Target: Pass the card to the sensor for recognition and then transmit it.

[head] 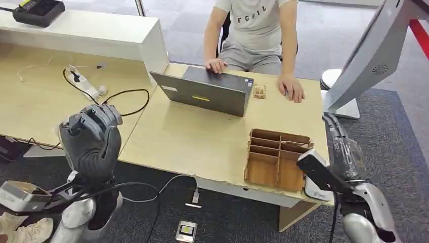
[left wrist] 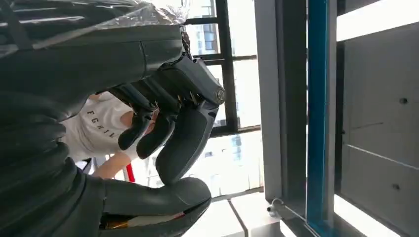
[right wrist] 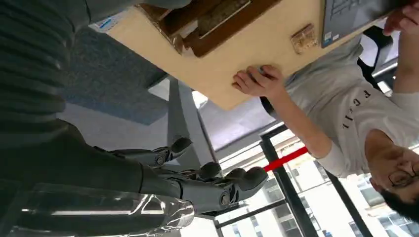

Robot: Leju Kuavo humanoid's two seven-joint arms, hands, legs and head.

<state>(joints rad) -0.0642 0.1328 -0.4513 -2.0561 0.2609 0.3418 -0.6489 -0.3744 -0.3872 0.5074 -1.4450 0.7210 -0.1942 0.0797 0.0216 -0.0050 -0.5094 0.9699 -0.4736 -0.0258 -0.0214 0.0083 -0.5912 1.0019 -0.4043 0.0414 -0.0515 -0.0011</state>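
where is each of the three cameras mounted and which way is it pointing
Head view: high on the robot, looking down at the pale wooden desk; left hand and right hand raised.
Left wrist view: behind the left hand, facing windows and the person in a grey t-shirt.
Right wrist view: behind the right hand, facing the desk edge.
Shared: that person in all three.

Head view evenly lit, bright, soft daylight; the pale wooden table shows only faint shadows under the grey open laptop. Both wrist views strongly backlit by blown-out tall windows; the dark grey left robot hand is near-silhouette, close parts soft. Clear plastic wrist wrap catches glare.
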